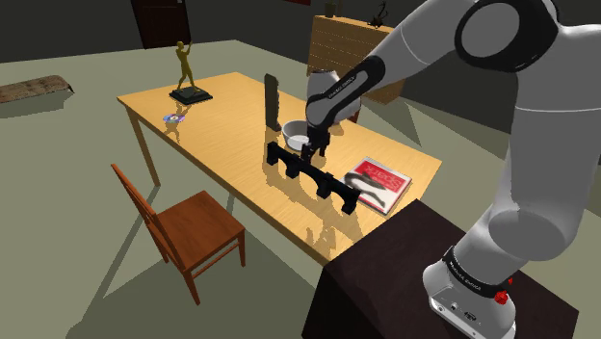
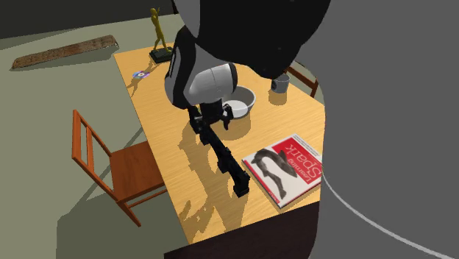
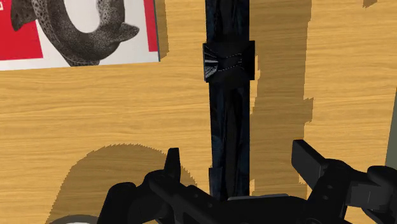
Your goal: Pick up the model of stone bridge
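Starting at the shoulder view's left, you have a brown wooden chair [image 1: 197, 226] well apart from the round white bowl [image 1: 292, 136]. Next comes a small golden figurine on a dark base [image 1: 184, 65], far from that bowl at the back corner of the light wooden table [image 1: 231, 125]. Then comes your target, the long, black, narrow model of a bridge with arches and piers [image 1: 327, 181]. It lies on the table with one end just beside the bowl and runs away from it toward the shoulder view's lower right. The all-black two-finger gripper [image 1: 316, 146] hangs over that bowl-side end. In the wrist view its fingers [image 3: 173, 162] are spread wide on either side of the deck, touching neither flank and holding nothing. Right of the bowl lies a red-and-white magazine with a dark figure on its cover [image 1: 380, 178]. Expect the bridge to be rigid and probably heavier than its slim shape suggests. The narrow deck suits a pinch across its width, but its dark flanks look smooth and may slip. If you take it at this end, its length is likely to tip it downward, so consider closing nearer the middle, by the wider square pier [image 3: 229, 60]. The thin piers may be fragile, so squeeze the deck, not them.
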